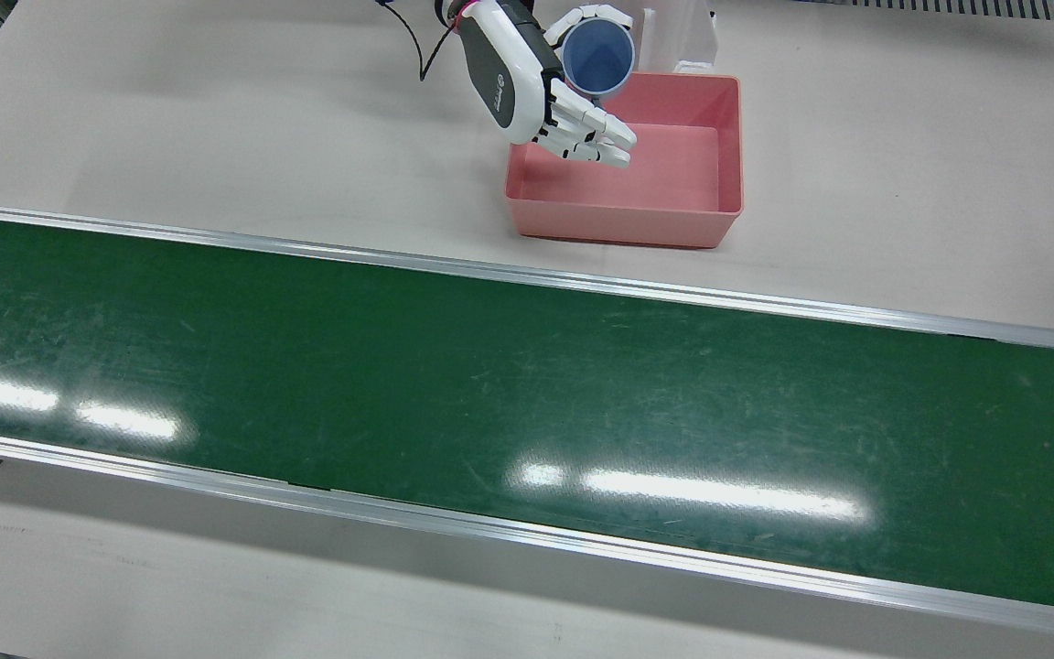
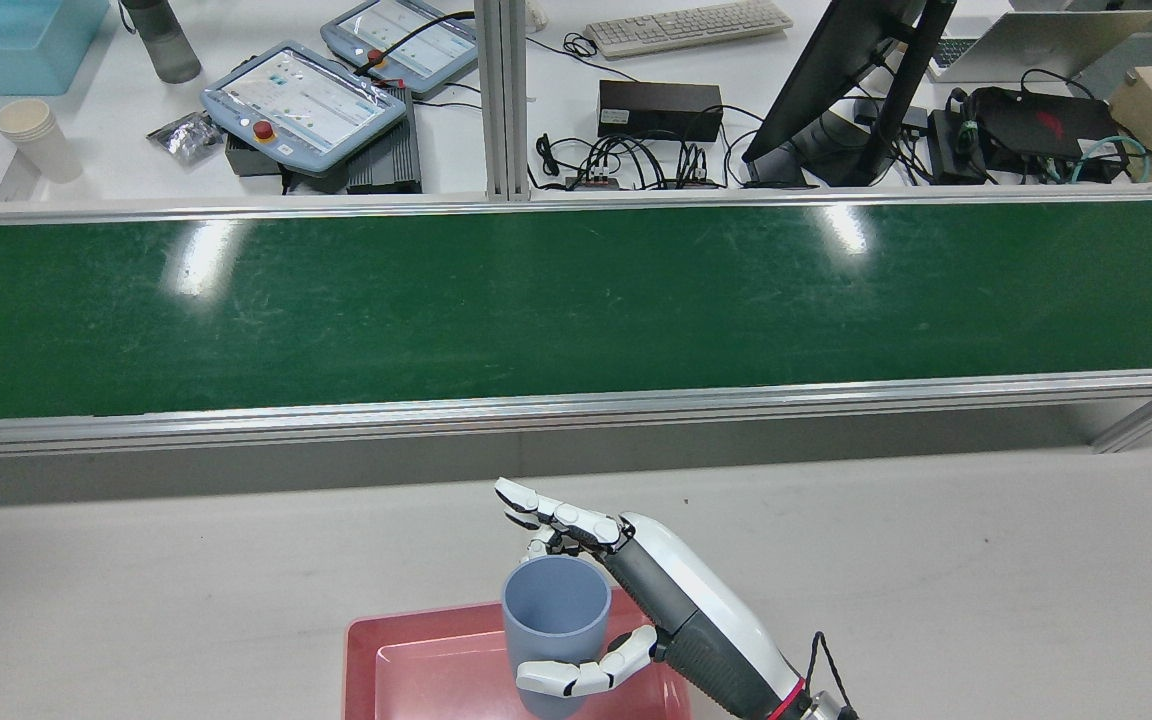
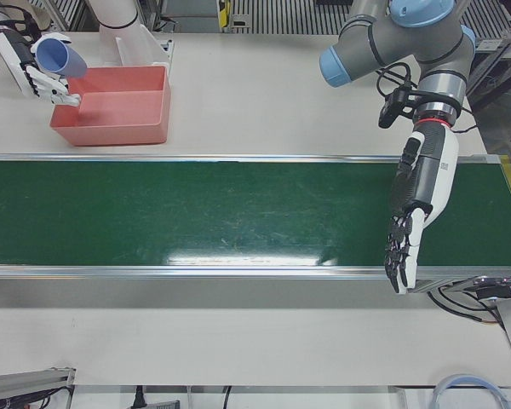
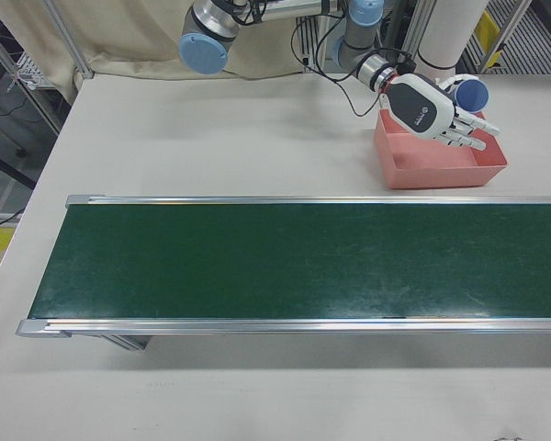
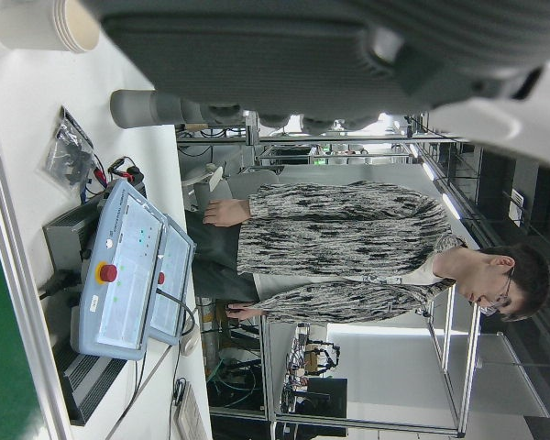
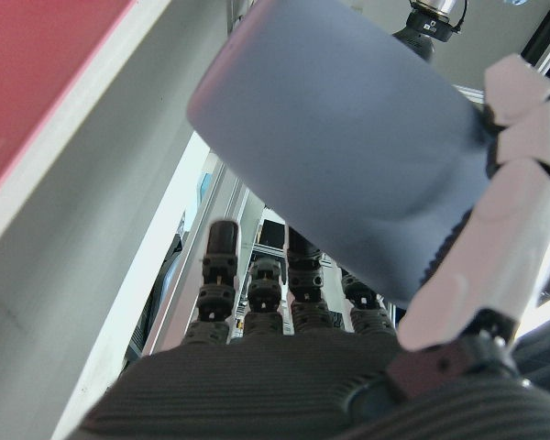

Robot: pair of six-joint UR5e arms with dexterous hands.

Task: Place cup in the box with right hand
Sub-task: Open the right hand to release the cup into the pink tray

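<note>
The blue-grey cup (image 1: 598, 57) hangs upright, mouth up, over the right part of the pink box (image 1: 637, 197), above its rim. My right hand (image 1: 527, 82) holds it with the thumb (image 2: 576, 675) curled round the lower wall and the palm against its side; the other fingers (image 1: 596, 137) stretch straight out over the box. In the rear view the cup (image 2: 554, 610) covers part of the box (image 2: 416, 650). The right hand view shows the cup (image 6: 348, 165) pressed by the thumb (image 6: 495, 257). My left hand (image 3: 417, 196) hangs open, fingers forward, over the belt's far end.
The green conveyor belt (image 1: 527, 384) with metal rails runs across the table in front of the box. A white arm pedestal (image 1: 673, 37) stands just behind the box. Beyond the belt a desk holds teach pendants (image 2: 301, 100), cables and a monitor. A person (image 5: 348, 247) stands there.
</note>
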